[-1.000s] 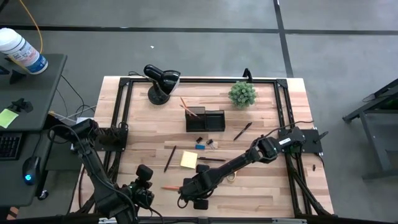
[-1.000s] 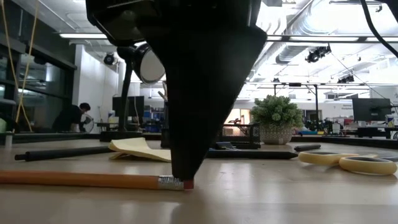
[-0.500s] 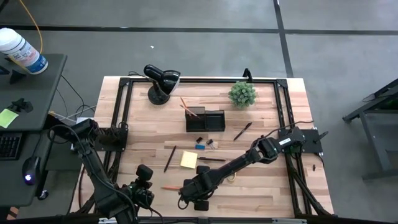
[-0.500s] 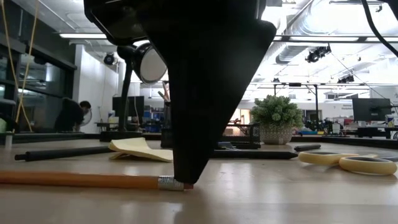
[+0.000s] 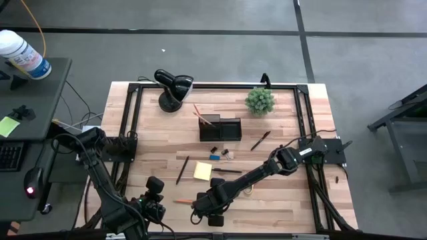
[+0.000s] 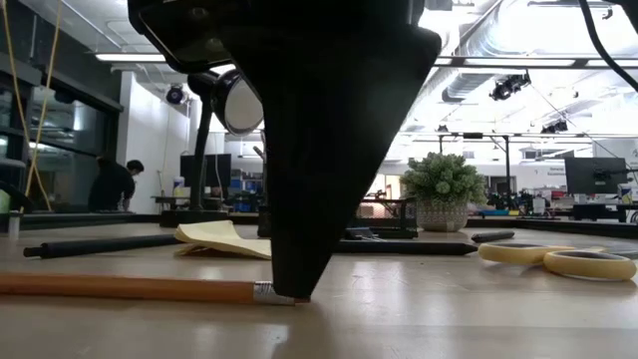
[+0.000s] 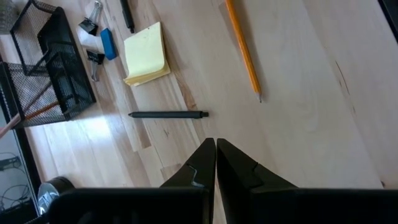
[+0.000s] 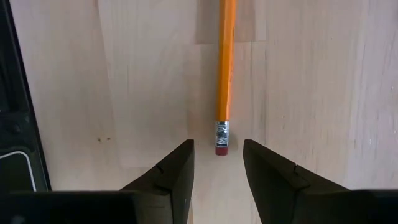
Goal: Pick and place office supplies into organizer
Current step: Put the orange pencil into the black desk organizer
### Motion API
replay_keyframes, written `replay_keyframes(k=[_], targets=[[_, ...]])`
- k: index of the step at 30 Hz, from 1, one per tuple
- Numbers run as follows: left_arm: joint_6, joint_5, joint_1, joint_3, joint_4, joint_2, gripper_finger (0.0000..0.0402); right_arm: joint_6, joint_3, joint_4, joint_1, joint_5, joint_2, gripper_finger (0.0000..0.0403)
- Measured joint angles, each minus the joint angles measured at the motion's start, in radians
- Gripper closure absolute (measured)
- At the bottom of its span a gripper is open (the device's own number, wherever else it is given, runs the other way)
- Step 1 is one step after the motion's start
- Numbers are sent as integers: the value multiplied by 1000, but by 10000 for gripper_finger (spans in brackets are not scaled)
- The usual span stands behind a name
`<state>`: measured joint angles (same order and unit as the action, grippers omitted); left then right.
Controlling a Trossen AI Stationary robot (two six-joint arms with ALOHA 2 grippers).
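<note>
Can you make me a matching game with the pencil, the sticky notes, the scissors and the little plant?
Things:
1. orange pencil
2. sticky-note pad
3. scissors
4. potted plant

Descriptions:
A. green, at the table's far edge
B. yellow loop handles
C. eraser end between the open right gripper fingers
D. square and yellow, near the organizer

Pairs: 1-C, 2-D, 3-B, 4-A

In the low view, the organizer point(image 6: 379, 224) is largely hidden behind the right gripper point(image 6: 289, 289). The orange pencil point(image 8: 224, 62) is cut off by the right wrist view's edge.
</note>
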<state>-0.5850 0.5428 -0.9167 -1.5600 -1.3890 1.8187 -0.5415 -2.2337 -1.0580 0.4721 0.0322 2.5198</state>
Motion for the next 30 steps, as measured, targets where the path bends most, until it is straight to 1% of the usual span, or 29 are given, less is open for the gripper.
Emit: replay_keyframes(k=[23,26,30], targets=[[1,15,0,0,-1,0,396,-7,10,16,0,18,5,269],[1,15,0,0,0,0,397,-7,10,15,0,16,6,291],[1,15,0,0,0,0,396,-7,10,11,-1,10,7,344]])
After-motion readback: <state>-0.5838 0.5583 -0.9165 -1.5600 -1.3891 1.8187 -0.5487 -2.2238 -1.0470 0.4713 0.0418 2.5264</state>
